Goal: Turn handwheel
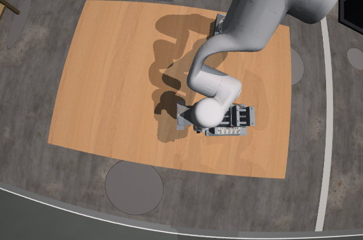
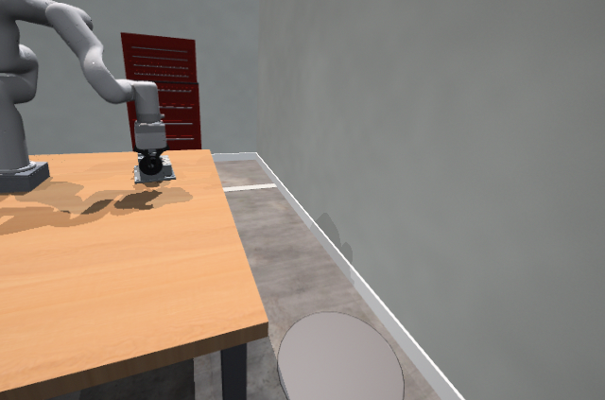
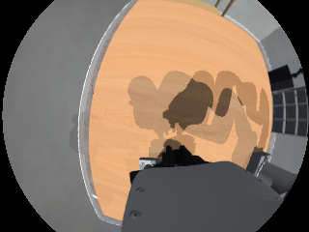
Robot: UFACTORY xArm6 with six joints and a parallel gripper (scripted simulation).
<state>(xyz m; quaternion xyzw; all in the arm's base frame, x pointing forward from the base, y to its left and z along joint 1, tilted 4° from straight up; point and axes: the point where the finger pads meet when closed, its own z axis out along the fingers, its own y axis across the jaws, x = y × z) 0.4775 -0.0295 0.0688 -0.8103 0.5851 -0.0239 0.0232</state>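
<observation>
- Our tool is clamped nearly shut on the black handwheel, at one end of the stop fixture on the table.
- Scale too small to read; we can't tell how far from 73.0 cm. Turning prob. not done.

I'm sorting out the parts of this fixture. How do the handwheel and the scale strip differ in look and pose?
The handwheel is black and round; the scale strip is pale, long and straight with small marks. The handwheel stands upright at one end of the fixture; the scale strip lies flat along its side. The gripper is shut on the handwheel; the scale strip is free. Both belong to the same grey fixture on the table.
</observation>
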